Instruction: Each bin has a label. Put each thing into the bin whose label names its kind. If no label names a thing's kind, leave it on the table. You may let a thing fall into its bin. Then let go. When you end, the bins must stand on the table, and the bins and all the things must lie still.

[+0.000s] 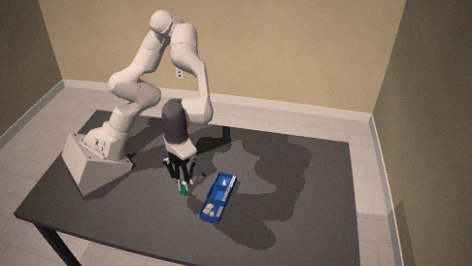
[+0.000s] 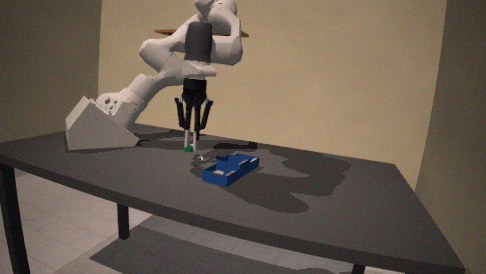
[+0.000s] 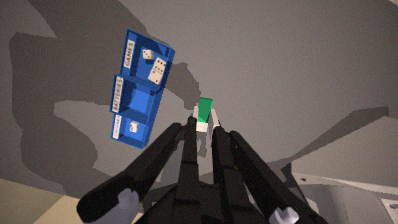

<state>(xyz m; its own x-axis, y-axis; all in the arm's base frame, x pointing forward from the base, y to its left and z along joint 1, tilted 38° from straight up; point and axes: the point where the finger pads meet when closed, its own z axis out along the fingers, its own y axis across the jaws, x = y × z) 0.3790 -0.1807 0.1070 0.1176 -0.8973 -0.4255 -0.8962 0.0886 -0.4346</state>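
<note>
My gripper (image 1: 184, 183) (image 2: 190, 142) (image 3: 203, 113) is shut on a green-and-white block (image 1: 183, 189) (image 2: 188, 148) (image 3: 205, 107), held above the table beside the bins. The GAMES bin (image 3: 137, 66) (image 2: 215, 178) holds a domino (image 3: 157, 70) (image 1: 208, 208) and a die (image 3: 148, 54). The BATTERIES bin (image 3: 140, 99) (image 1: 219, 194) is in the middle and looks empty. The third bin (image 3: 142, 131) has a label I cannot read and holds a small whitish cube (image 3: 134, 126) (image 1: 224, 182).
The blue bins stand in a row on the dark table (image 1: 320, 233) (image 2: 350, 220), to the right of the gripper in the top and exterior views. The robot's base (image 1: 97, 167) (image 2: 95, 130) is at the left. A small pale patch beside the bins in the exterior view is unclear.
</note>
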